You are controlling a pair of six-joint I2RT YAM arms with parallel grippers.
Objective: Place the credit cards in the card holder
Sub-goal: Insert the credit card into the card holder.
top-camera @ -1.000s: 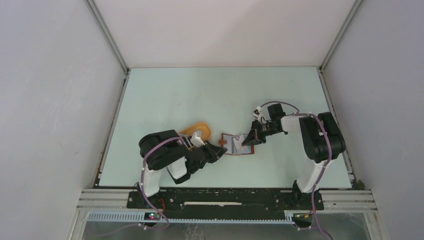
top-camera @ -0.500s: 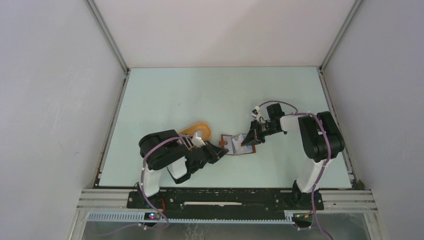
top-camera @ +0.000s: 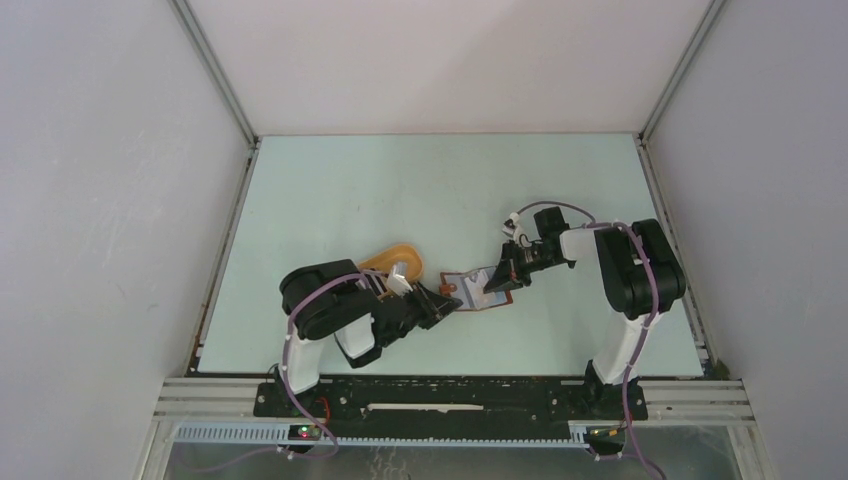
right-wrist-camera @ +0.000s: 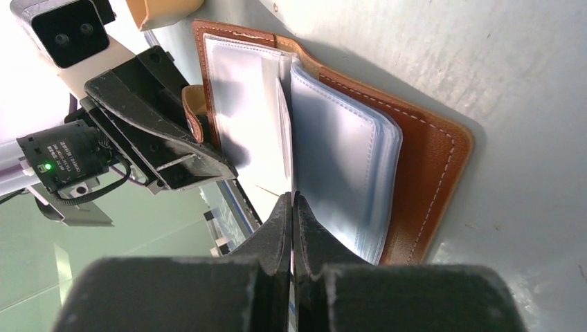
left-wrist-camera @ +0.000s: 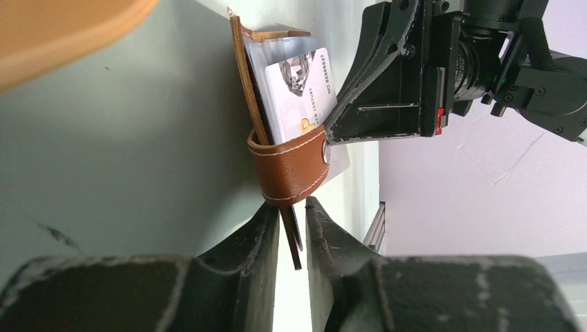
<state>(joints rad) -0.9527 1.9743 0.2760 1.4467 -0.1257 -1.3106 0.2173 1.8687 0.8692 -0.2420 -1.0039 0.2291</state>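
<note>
The card holder (top-camera: 468, 293) lies open on the table, brown leather (right-wrist-camera: 422, 173) with clear sleeves. Its strap (left-wrist-camera: 291, 166) curls just beyond my left gripper (left-wrist-camera: 294, 204). That gripper's jaws stand slightly apart around a thin edge of the holder, with light showing on both sides of it. A white credit card (left-wrist-camera: 297, 83) stands among the sleeves. My right gripper (right-wrist-camera: 292, 197) is shut on the card's edge (right-wrist-camera: 285, 138). From above, the left gripper (top-camera: 447, 303) is at the holder's left end and the right gripper (top-camera: 497, 284) at its right end.
An orange-yellow oval tray (top-camera: 392, 258) sits just left of the holder, behind the left arm, with something white in it. Its rim shows in the left wrist view (left-wrist-camera: 55, 28). Grey walls with metal rails enclose the table on three sides.
My left gripper's jaws have eased apart a little round the holder's edge. The right gripper has stayed shut and has barely shifted.
</note>
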